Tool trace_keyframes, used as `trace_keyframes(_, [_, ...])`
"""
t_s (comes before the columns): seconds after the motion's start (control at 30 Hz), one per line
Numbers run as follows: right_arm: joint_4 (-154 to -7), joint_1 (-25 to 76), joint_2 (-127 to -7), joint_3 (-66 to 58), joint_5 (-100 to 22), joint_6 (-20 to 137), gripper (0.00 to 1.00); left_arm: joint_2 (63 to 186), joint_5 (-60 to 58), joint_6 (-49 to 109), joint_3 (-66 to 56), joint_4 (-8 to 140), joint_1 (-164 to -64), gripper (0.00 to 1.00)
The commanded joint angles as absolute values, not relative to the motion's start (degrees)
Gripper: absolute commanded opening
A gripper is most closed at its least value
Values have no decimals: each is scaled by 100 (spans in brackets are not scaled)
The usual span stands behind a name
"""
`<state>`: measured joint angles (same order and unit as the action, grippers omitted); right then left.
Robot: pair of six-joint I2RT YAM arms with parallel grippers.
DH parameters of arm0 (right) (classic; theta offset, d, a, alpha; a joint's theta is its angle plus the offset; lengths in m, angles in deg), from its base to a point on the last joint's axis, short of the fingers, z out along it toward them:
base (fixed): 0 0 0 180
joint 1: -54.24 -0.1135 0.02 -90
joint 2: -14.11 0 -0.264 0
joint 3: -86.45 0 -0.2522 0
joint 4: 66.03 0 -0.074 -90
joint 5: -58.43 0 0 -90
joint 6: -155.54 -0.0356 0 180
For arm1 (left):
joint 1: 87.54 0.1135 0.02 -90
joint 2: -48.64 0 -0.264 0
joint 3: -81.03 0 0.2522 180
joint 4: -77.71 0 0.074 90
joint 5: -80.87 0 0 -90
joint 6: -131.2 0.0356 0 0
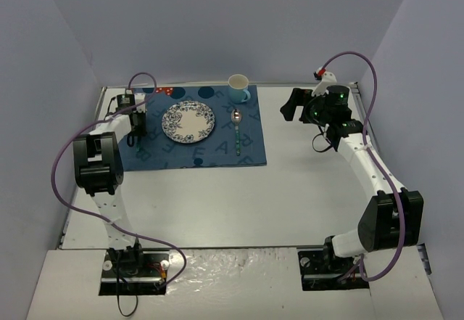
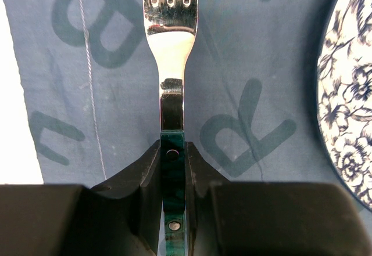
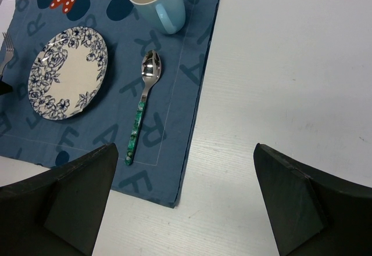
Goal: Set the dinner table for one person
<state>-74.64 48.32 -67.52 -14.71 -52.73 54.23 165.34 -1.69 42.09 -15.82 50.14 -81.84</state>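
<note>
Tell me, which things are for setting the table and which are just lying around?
For the job: white flat tabletop, dark blue lettered cloth mat, blue-flowered round plate, light blue mug, green-handled metal spoon, green-handled metal fork in the left fingers.
Just lying about: only the arms' purple cables.

I log the dark blue lettered cloth mat (image 1: 217,153) on the flat white dinner table (image 1: 290,189), far left. On it: blue-flowered white ceramic plate (image 1: 188,122) centre, green-handled steel spoon (image 1: 236,131) just right, pale blue ceramic mug (image 1: 238,88) behind the spoon. Green-handled steel fork (image 2: 171,47) left of the plate, in the left gripper (image 2: 172,151).
</note>
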Motion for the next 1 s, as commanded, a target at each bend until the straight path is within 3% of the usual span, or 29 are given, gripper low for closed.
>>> trace_keyframes(0.0, [-7171,4887,-6597,-1483,-5417,5438,100,16014,-122,4210,-1453,5233,-8147,0])
trace_keyframes(0.5, [-7162,4888,-6581,-1521,-5440,5464,100,15885,-190,4175,-1120,5265,-8147,1])
trace_keyframes(0.97, [-7162,4879,-6463,-1554,-5498,5426,100,15745,-379,4181,-1100,5172,-8147,25])
